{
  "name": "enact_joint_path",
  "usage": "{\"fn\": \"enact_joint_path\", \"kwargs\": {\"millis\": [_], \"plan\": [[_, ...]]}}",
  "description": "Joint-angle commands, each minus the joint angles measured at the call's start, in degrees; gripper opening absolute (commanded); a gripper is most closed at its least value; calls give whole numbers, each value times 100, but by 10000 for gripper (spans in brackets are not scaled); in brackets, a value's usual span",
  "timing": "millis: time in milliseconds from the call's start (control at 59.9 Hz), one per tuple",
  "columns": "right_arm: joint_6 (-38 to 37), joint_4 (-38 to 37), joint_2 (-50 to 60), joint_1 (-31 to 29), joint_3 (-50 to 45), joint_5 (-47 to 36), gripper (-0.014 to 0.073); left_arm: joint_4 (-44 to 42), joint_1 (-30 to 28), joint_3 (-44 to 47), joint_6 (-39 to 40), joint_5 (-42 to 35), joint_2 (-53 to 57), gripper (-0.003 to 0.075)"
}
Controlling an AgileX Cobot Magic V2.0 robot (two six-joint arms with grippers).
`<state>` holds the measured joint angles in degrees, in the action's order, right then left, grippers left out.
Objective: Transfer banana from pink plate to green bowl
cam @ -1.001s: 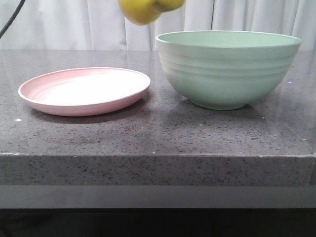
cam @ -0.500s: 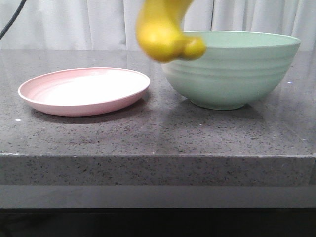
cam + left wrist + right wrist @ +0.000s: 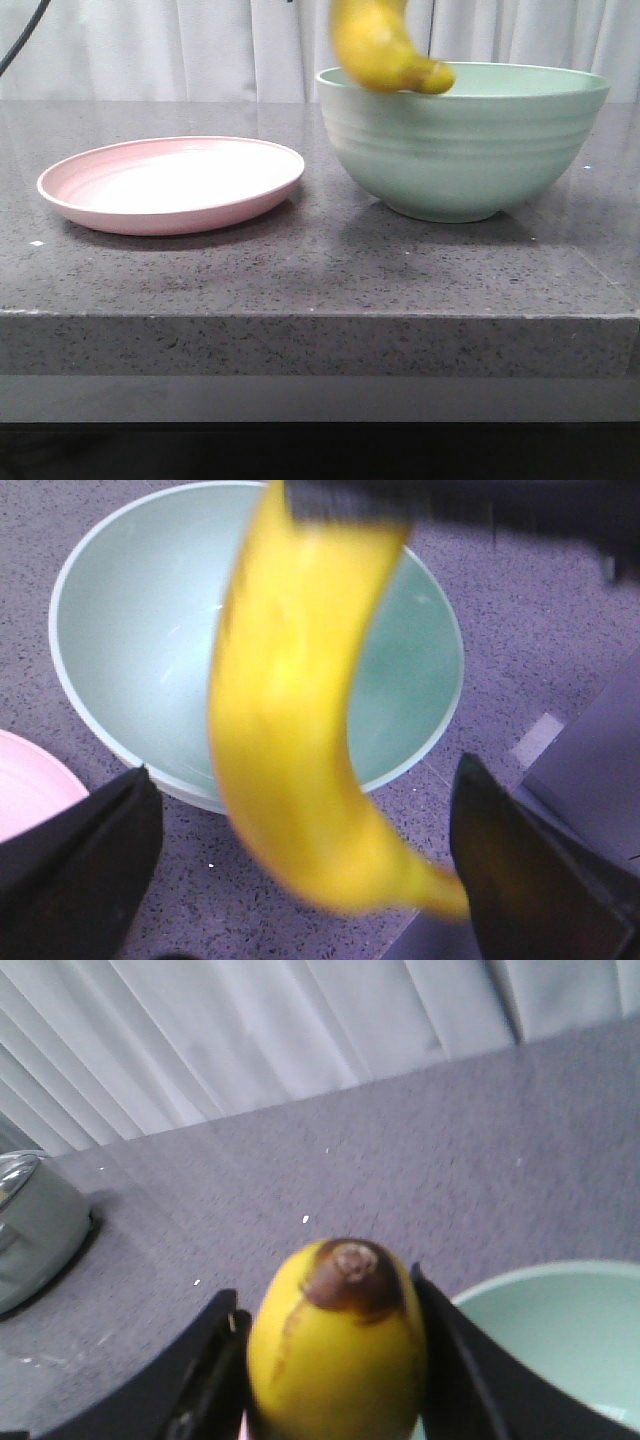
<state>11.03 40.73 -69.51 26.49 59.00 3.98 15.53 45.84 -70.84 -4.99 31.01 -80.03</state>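
Observation:
The yellow banana (image 3: pixel 380 50) hangs blurred in the air at the left rim of the green bowl (image 3: pixel 470 150), its tip over the rim. My right gripper (image 3: pixel 330 1305) is shut on the banana's (image 3: pixel 335 1350) upper end, with a finger on each side. In the left wrist view the banana (image 3: pixel 300 710) hangs from the right gripper (image 3: pixel 350 500) over the bowl's near edge (image 3: pixel 140 630). My left gripper (image 3: pixel 300 770) is open, its fingers wide apart and holding nothing. The pink plate (image 3: pixel 170 180) lies empty to the left of the bowl. Neither gripper shows in the front view.
The plate and bowl stand on a dark speckled stone counter (image 3: pixel 320 280) with a front edge close to the camera. White curtains (image 3: pixel 150 40) hang behind. A grey metallic vessel (image 3: pixel 30 1220) stands at the edge of the right wrist view.
The banana came down from the top of the front view, then moved right and slightly up, from beside the bowl's left side to over its left rim.

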Motion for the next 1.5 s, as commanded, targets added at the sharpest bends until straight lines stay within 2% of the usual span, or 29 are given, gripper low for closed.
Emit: {"fn": "enact_joint_path", "kwargs": {"millis": [0,200,450,801,1051,1218,1401,1485], "plan": [[881,-106,3,-199,674,-366,83,94,41,-198,31,-383,227,576],[1932,-148,-525,-638,1450,-33,83,94,41,-198,31,-383,227,576],[1945,-148,-1480,-967,1579,661,84,94,41,-198,31,-383,227,576],[1945,-148,-2113,-966,1579,959,96,94,41,-198,31,-383,227,576],[1945,-148,-2120,-966,1579,972,280,94,41,-198,31,-383,227,575],[1945,-148,-2120,-966,1579,977,316,94,41,-198,31,-383,227,575],[1945,-148,-2120,-966,1579,977,437,94,41,-198,31,-383,227,575],[1945,-148,-2120,-966,1579,977,463,94,41,-198,31,-383,227,575]]}}
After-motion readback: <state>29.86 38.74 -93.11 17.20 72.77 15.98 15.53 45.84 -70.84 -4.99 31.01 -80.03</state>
